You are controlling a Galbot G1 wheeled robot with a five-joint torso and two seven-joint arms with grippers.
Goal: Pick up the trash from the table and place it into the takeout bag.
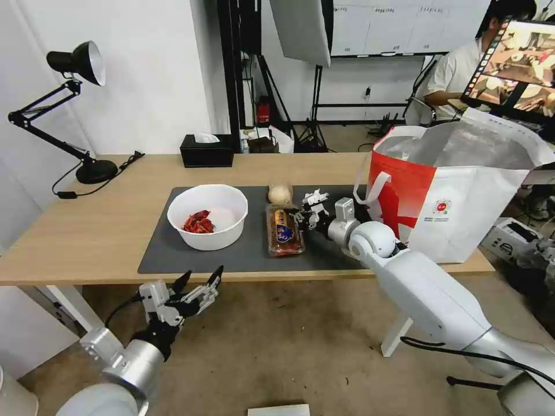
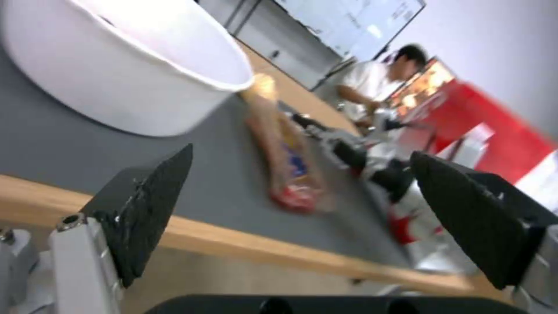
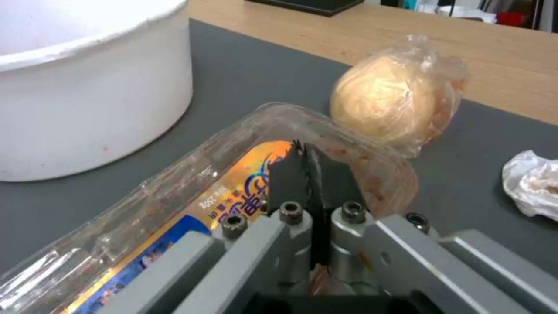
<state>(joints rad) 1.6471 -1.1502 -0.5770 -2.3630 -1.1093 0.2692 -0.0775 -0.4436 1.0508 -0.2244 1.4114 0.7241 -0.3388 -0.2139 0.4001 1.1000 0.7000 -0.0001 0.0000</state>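
Observation:
On the dark mat (image 1: 248, 254) of the table (image 1: 87, 231) stand a white bowl (image 1: 207, 216) with red scraps, a clear hinged tray (image 1: 284, 231), a round yellowish bun in clear plastic and a crumpled tissue (image 1: 315, 198). My right gripper (image 1: 299, 218) is at the tray's right rim; in the right wrist view its fingers (image 3: 290, 174) are pressed together on the tray (image 3: 174, 192), which lies flat, with the bun (image 3: 389, 96) and tissue (image 3: 532, 183) beyond. My left gripper (image 1: 202, 273) is held open above table height, just in front of the table's front edge, facing the bowl (image 2: 134, 69). The takeout bag (image 1: 462, 190) stands open at the right.
A black tissue box (image 1: 206, 150) and a desk lamp (image 1: 81, 115) stand at the table's back left. A person sits behind the bag beside a monitor (image 1: 514, 63). The table's front edge (image 2: 233, 244) lies just ahead of the left gripper.

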